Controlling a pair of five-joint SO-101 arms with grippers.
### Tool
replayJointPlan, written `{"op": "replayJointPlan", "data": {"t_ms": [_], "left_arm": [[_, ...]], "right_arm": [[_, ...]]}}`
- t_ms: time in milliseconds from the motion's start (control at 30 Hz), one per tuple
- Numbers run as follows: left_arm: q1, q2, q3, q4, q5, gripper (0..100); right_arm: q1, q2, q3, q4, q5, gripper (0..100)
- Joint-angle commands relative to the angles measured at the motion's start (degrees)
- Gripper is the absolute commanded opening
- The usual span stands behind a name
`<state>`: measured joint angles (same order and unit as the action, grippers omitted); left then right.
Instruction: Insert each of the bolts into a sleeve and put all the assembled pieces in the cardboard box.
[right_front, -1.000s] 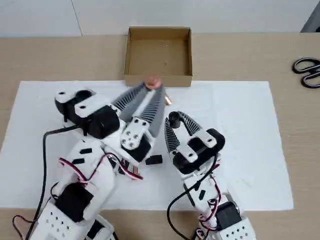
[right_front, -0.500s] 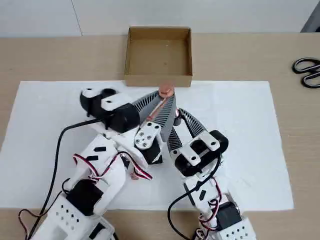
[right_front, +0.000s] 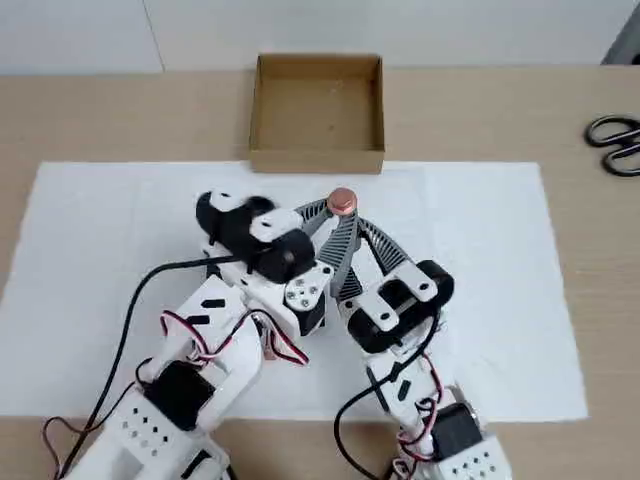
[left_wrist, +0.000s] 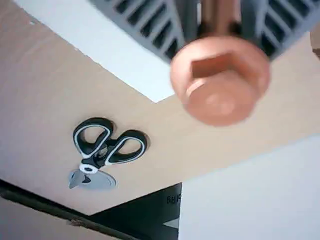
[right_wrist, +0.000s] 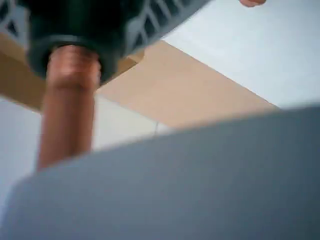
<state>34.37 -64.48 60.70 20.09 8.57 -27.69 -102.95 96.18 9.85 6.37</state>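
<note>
My left gripper (right_front: 336, 218) is shut on a copper bolt (right_front: 342, 200), whose round head points up in the high view. In the left wrist view the bolt head (left_wrist: 220, 80) sits between the grey ribbed fingers (left_wrist: 145, 20). My right gripper (right_front: 352, 248) meets it just below, over the white paper. In the right wrist view it holds a black sleeve (right_wrist: 75, 25), and the bolt's threaded shaft (right_wrist: 67, 105) enters the sleeve's end. In the high view the left fingers hide the sleeve. The cardboard box (right_front: 318, 158) stands open behind both grippers.
A white paper sheet (right_front: 480, 300) covers the middle of the wooden table. Black-handled scissors (right_front: 615, 145) lie at the far right edge, also seen in the left wrist view as scissors (left_wrist: 107, 147). A broad grey finger (right_wrist: 200, 190) blocks much of the right wrist view.
The left arm has swung right and drawn back from the box front, bringing the bolt onto the right gripper. The right arm has hardly moved.
</note>
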Motion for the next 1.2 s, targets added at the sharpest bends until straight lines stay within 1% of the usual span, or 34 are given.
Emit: {"op": "replayJointPlan", "data": {"t_ms": [0, 100, 200, 267, 333, 567, 767, 867, 1000, 1067, 1167], "left_arm": [[-0.4, 0.0, -1.4, -1.2, -2.4, 1], [-0.5, 0.0, -2.3, -0.8, -5.0, 2], [-0.4, 0.0, -3.2, 2.8, -8.4, 11], [-0.4, 0.0, -3.3, 5.1, -9.5, 18], [-0.5, -0.1, -3.5, 5.6, -9.6, 22], [-1.0, -0.4, -8.0, 5.5, -9.9, 22], [-9.4, -0.4, -16.0, 5.8, -9.9, 19], [-14.5, -0.5, -13.3, 5.9, -9.9, 13], [-20.7, -0.5, -8.9, 5.8, -9.9, 1], [-23.0, -0.5, -7.1, 5.8, -9.6, 1], [-24.7, -0.6, -3.5, 5.6, -9.5, 1]], "right_arm": [[0.5, -1.0, 0.3, -1.5, 0.2, 0.5], [0.5, -1.0, 0.3, -1.4, 0.2, 0.5], [0.5, -1.0, 0.3, -1.3, 0.2, 0.5], [0.5, -1.0, 0.3, -1.3, 0.2, 0.5], [0.5, -1.0, 0.3, -1.3, 0.2, 0.5], [0.5, -1.0, 0.3, -1.2, 0.2, 0.5], [0.5, -1.0, 0.3, -1.2, 0.2, 0.5], [0.5, -1.0, 0.2, -1.2, 0.2, 0.5], [0.5, -1.0, -0.1, -1.3, 0.0, 0.5], [0.3, -1.0, 0.2, -1.2, -0.2, 0.5], [0.7, -0.9, -0.5, -1.0, 0.2, 0.5]]}}
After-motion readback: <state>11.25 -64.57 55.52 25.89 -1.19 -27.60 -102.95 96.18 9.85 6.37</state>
